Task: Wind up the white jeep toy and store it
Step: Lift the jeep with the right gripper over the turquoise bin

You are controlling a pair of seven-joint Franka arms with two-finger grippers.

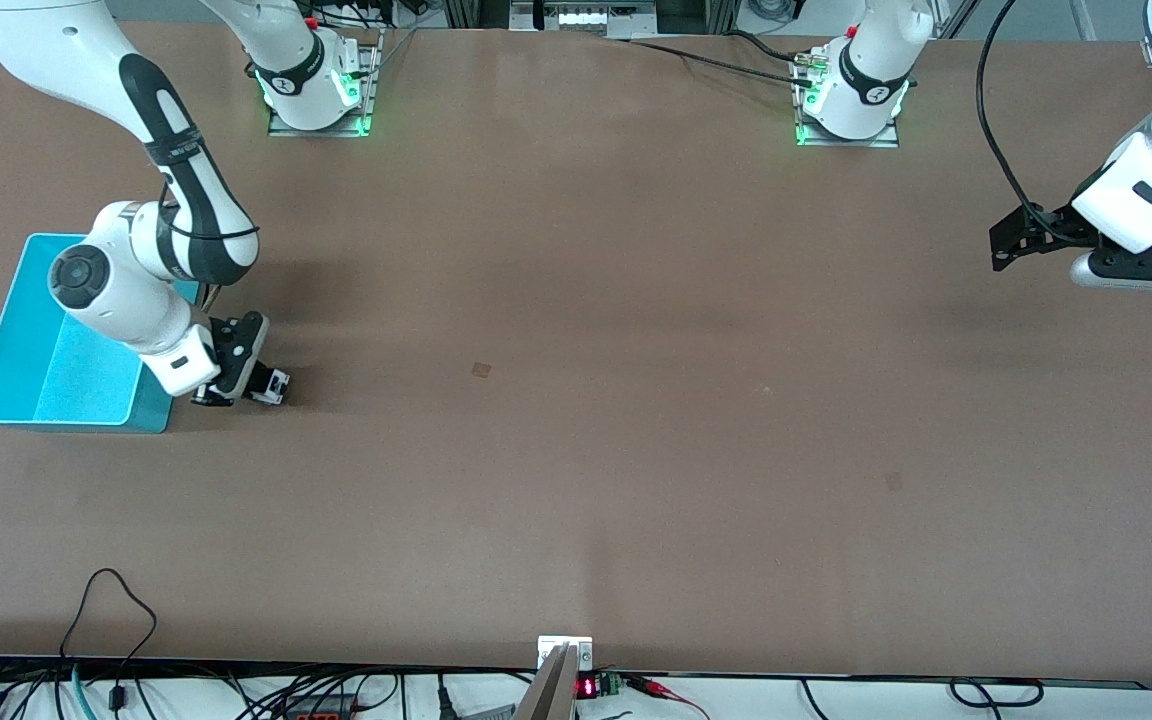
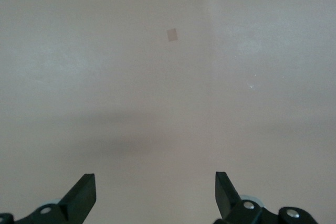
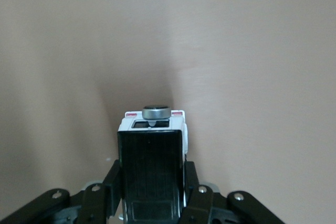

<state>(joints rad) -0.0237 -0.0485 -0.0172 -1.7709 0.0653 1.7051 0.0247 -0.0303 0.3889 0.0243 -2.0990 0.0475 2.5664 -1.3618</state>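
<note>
My right gripper clamps the white jeep toy across its flanks: light, rigid, slick plastic. Left gripper waits, spread wide.

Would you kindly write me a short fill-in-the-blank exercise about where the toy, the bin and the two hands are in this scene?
1. The right hand is shut on the small boxy white jeep toy with the ____ roof panel.
2. The jeep toy is held above the brown table beside the open cyan plastic ____.
3. The waiting left hand is ____ and holds nothing.

Missing words: black; bin; open
</note>
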